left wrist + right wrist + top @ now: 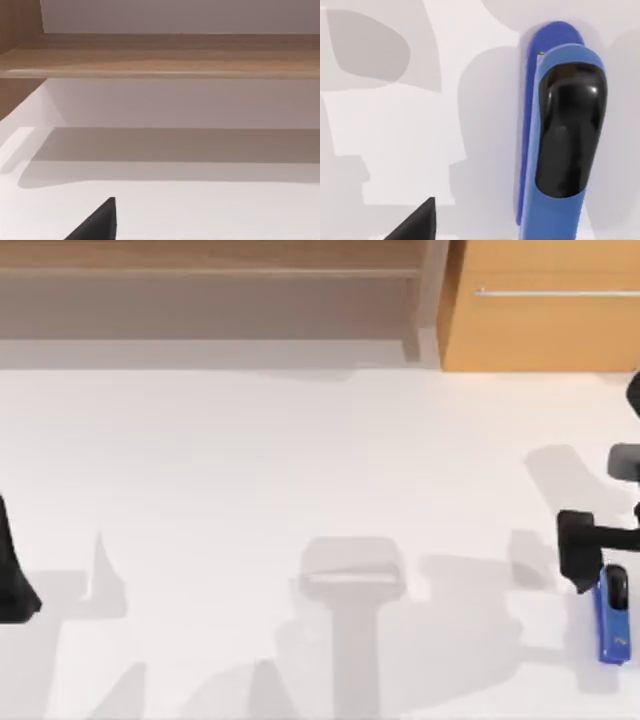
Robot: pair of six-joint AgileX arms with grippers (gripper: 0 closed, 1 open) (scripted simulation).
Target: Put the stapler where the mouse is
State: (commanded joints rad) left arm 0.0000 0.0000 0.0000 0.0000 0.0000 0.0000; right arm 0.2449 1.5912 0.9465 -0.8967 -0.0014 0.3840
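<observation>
my right tool (590, 558) hangs over stapler (612, 615) near desk (300, 460) right edge; can't tell if open. bad aim could push stapler off. left tool (12, 570) parked far left.

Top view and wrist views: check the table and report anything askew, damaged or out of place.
Nothing looks damaged or spilled. The stapler lies flat near the right edge of the white table, intact. One oddity: no mouse can be made out, though the task names one. The right gripper is beside the stapler; the left arm sits at the left edge.

Open table (300, 460) left of stapler (611, 625), seemingly unobstructed.
</observation>
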